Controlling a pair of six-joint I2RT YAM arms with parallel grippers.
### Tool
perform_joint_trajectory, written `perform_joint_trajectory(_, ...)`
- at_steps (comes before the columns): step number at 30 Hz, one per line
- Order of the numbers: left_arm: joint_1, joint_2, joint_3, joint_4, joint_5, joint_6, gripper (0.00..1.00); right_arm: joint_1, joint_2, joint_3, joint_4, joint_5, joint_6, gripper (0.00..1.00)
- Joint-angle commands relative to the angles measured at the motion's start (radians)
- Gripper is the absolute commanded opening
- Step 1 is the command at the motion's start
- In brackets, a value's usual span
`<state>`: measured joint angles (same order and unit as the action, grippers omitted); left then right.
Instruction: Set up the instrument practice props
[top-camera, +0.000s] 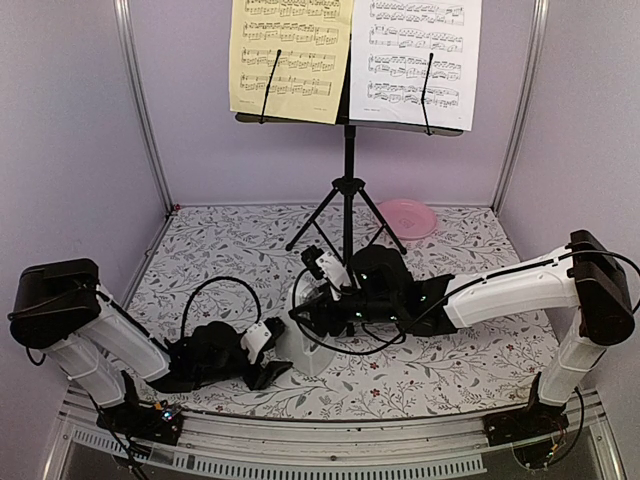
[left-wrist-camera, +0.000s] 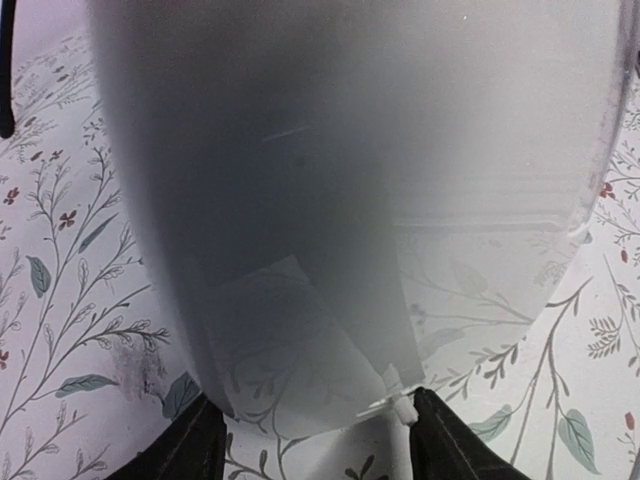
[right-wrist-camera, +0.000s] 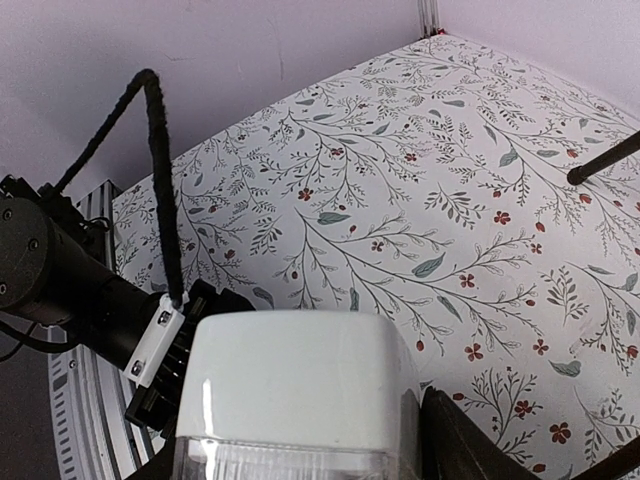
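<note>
Floral tabletop (top-camera: 450, 370) | metronome (top-camera: 305, 350) is set near front centre, seemingly upright, between both arms | its top is clasped by right gripper (top-camera: 318, 322) | its base is straddled from the left by left gripper (top-camera: 272, 358), contact cannot be told

Soft even light; metronome (left-wrist-camera: 350, 200) blurred close up.

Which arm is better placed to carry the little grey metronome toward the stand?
Probably the right: the right gripper clasps the top of the small pale-grey pyramid metronome; the left gripper merely straddles its side.
</note>
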<state>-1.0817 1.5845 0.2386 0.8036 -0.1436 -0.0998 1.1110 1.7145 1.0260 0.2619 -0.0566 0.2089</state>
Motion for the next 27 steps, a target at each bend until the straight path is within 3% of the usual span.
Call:
perform_joint_trajectory(1,-0.015,-0.010,0.005,0.023,0.033,0.021,0.67,0.001,-0.032,0.007,0.082,-0.043,0.040,0.46)
perform_joint_trajectory(4,-0.015,-0.041,-0.015,0.030,0.032,0.005,0.81,0.001,-0.033,0.008,0.084,-0.037,0.040,0.48)
perform_joint_trajectory(7,-0.015,-0.121,-0.053,0.034,0.012,-0.031,0.90,0.001,-0.033,0.009,0.096,-0.038,0.051,0.62)
perform_joint_trajectory(10,-0.014,-0.196,-0.074,-0.010,-0.019,-0.068,0.92,0.005,-0.028,0.023,0.104,-0.067,0.063,0.80)
perform_joint_trajectory(15,-0.015,-0.292,-0.093,-0.103,-0.037,-0.139,0.87,0.003,-0.098,-0.006,0.123,-0.083,0.077,1.00)
perform_joint_trajectory(21,-0.016,-0.410,-0.148,-0.173,-0.076,-0.242,0.68,-0.073,-0.239,-0.119,0.131,-0.141,0.100,1.00)
perform_joint_trajectory(23,-0.021,-0.417,-0.153,-0.192,-0.081,-0.275,0.56,-0.136,-0.268,-0.171,0.133,-0.184,0.128,0.92)
perform_joint_trajectory(27,-0.032,-0.355,-0.151,-0.196,-0.100,-0.324,0.44,-0.252,-0.288,-0.247,0.134,-0.257,0.154,0.74)
